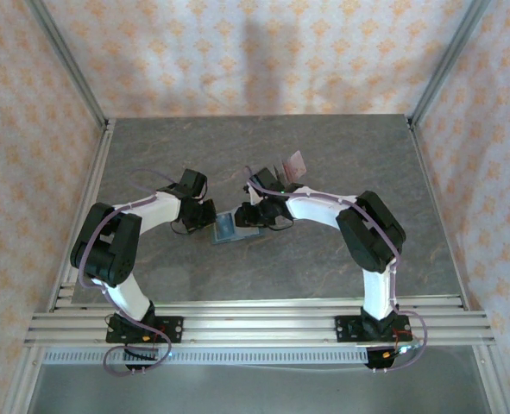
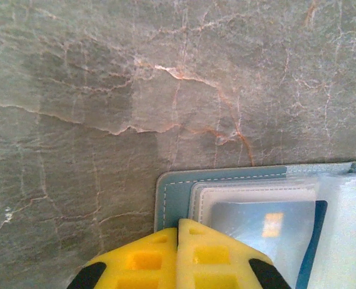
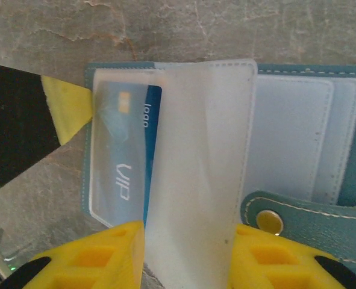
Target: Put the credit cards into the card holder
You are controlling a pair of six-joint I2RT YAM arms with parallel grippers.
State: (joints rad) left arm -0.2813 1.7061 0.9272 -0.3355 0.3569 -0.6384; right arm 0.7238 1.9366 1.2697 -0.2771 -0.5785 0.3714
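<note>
Right gripper (image 3: pixel 187 235), yellow-fingered, straddles a raised translucent plastic sleeve flap (image 3: pixel 196 150) of the open dark teal soft card holder (image 3: pixel 313 226) mid-table; pinched or not, I cannot tell. Left gripper (image 2: pixel 178 232), clenched, sits on the holder's left edge beside a pocketed blue card (image 3: pixel 120 156). Pale pink credit card (image 1: pixel 297 161) stands just behind the right gripper. Grey marbled tabletop (image 1: pixel 151 155) spreads bare around.

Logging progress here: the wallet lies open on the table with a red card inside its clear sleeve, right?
Not red. The card inside the clear sleeve of the open wallet is blue, as the right wrist view shows.
</note>
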